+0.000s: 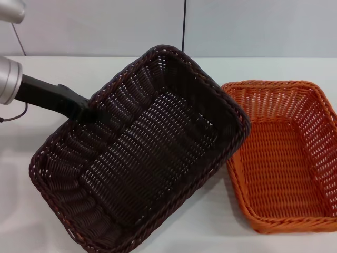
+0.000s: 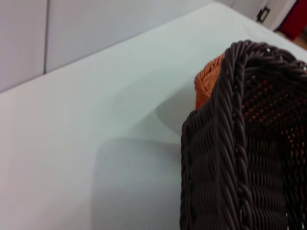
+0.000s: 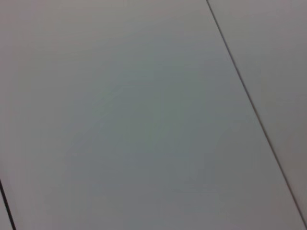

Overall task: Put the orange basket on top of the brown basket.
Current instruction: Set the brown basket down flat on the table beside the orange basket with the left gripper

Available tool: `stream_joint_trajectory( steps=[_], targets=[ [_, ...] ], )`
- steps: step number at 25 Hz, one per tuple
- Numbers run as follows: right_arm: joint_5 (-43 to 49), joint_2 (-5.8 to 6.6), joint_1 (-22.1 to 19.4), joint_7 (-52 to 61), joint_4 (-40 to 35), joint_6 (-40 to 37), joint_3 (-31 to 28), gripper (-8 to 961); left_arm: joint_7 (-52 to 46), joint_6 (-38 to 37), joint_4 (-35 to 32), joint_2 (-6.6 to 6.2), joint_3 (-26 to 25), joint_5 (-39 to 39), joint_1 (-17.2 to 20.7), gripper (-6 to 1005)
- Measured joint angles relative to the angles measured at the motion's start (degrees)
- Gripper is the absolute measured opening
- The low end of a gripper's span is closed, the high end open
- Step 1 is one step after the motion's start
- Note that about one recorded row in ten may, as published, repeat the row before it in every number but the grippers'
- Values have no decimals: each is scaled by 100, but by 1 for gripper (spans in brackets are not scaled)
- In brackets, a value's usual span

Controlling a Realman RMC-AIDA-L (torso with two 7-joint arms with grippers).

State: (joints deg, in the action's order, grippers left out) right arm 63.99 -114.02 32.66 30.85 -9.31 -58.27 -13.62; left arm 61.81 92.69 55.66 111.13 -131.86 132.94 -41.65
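Observation:
The brown basket fills the middle of the head view, tilted and lifted off the white table. My left gripper comes in from the left and is shut on the basket's left rim. The basket's right rim overlaps the left edge of the orange basket, which rests flat on the table at the right. In the left wrist view the brown basket's braided rim is close up, with a bit of the orange basket behind it. My right gripper is out of view.
A white wall with a dark vertical seam stands behind the table. The right wrist view shows only a plain grey panel with a seam. The brown basket casts a shadow on the table.

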Motion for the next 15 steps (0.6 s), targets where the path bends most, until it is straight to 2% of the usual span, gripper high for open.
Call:
stream_joint_trajectory(
  steps=[7, 12, 13, 15],
  targets=[
    [-19, -17, -118, 0, -3, 4, 0, 625, 164, 25, -84, 11, 156, 86, -209, 158],
    [-29, -18, -141, 0, -2, 11, -1, 625, 347, -56, -359, 168, 217, 79, -534, 157],
    [-30, -15, -142, 0, -1, 30, -1, 625, 347, -56, -359, 168, 217, 79, -534, 157],
    [-31, -14, -141, 0, -2, 45, -1, 625, 532, -121, -529, 344, 228, 80, -742, 157]
  ],
)
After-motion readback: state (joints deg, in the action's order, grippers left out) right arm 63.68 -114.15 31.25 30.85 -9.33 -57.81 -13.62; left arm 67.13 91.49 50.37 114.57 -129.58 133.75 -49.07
